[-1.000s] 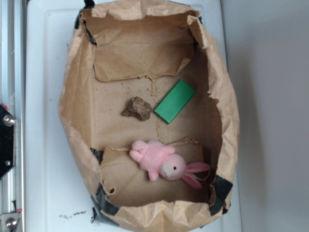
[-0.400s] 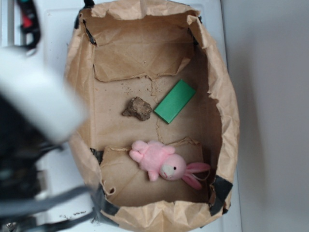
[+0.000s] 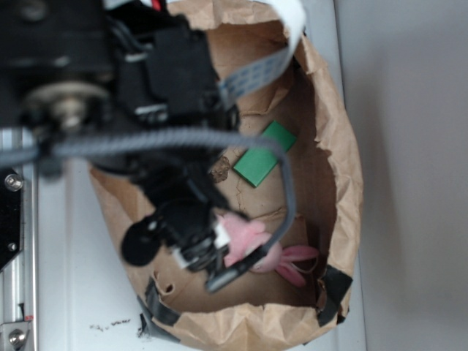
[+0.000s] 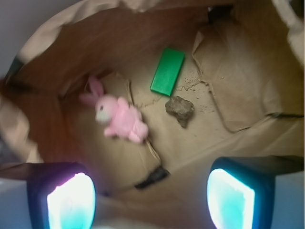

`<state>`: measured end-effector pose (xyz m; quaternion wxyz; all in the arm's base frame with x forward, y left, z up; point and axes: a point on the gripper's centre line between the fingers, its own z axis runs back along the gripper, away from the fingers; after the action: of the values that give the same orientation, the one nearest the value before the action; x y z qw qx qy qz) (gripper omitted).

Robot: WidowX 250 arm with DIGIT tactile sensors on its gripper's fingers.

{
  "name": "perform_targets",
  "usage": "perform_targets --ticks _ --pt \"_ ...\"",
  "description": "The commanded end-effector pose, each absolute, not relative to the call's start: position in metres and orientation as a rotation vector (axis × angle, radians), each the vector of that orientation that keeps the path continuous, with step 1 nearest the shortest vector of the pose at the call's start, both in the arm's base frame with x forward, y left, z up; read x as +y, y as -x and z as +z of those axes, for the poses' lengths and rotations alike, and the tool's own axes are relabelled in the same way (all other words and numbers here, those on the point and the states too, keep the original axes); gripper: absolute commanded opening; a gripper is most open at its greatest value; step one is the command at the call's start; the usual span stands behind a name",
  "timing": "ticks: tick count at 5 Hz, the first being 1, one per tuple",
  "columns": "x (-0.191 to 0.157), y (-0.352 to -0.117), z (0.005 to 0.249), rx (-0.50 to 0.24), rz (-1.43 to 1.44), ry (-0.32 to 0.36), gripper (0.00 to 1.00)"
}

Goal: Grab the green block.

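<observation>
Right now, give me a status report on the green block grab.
Gripper open, empty, high above the paper bag floor. Green block flat, untouched. Brown rock close beside it, pink plush bunny farther off; nothing on top.

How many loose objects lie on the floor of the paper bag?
3: the green block farthest in, the brown rock just beside it, the pink plush bunny apart.

rock point(image 3: 219, 170) mostly hidden, bunny point(image 3: 245, 232) partly covered
</observation>
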<state>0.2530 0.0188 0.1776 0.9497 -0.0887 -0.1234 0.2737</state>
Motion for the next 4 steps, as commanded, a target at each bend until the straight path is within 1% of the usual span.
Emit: perform_targets --ticks 1,2,4 --pt "0.0253 -0.2818 0.1603 -0.374 0.693 0.197 1.0" --pt "0.0287 -0.289 0.1514 -0.402 0.701 0.15 1.0" --pt "0.0287 -0.289 0.1514 -0.402 0.701 0.15 1.0"
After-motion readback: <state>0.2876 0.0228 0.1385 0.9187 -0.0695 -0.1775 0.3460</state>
